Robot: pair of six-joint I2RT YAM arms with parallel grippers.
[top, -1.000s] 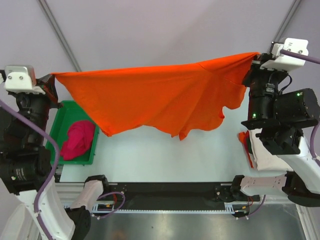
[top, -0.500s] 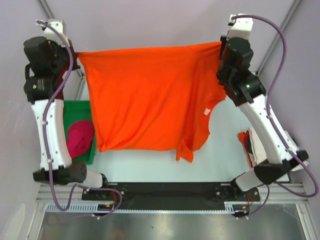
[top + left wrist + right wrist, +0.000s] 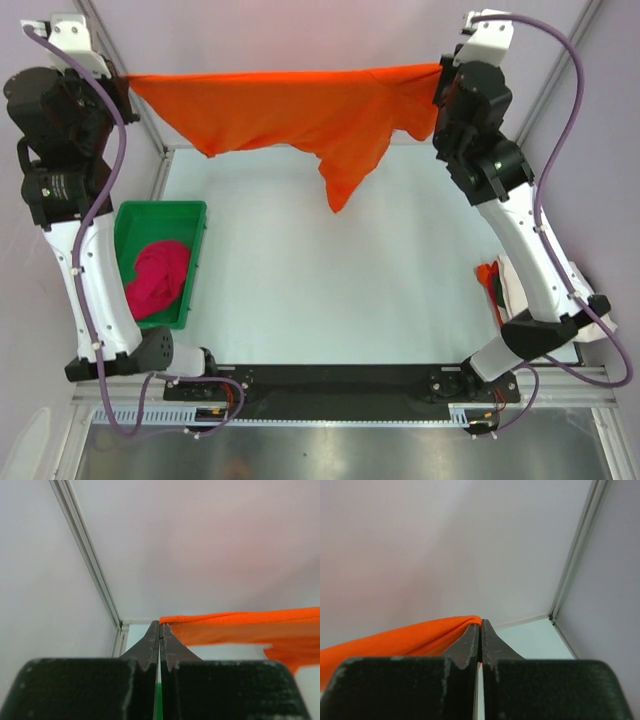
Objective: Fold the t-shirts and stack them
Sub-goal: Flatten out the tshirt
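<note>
An orange t-shirt (image 3: 290,105) hangs stretched in the air across the far end of the table, one corner drooping at the middle (image 3: 345,180). My left gripper (image 3: 122,82) is shut on its left corner; the cloth (image 3: 240,627) runs off to the right of the closed jaws. My right gripper (image 3: 440,75) is shut on the right corner, with the cloth (image 3: 405,637) trailing left. A magenta-pink t-shirt (image 3: 158,278) lies crumpled in the green tray (image 3: 195,215). Folded cloth, off-white with an orange edge (image 3: 497,285), shows at the right table edge, half hidden by my right arm.
The white table (image 3: 330,280) has frame posts (image 3: 100,25) at its far corners and walls close behind. A black rail with both arm bases (image 3: 330,380) runs along the near edge.
Both grippers have carried the orange shirt toward the far wall. It hung spread over the table's middle; now it is bunched along a taut top edge.
</note>
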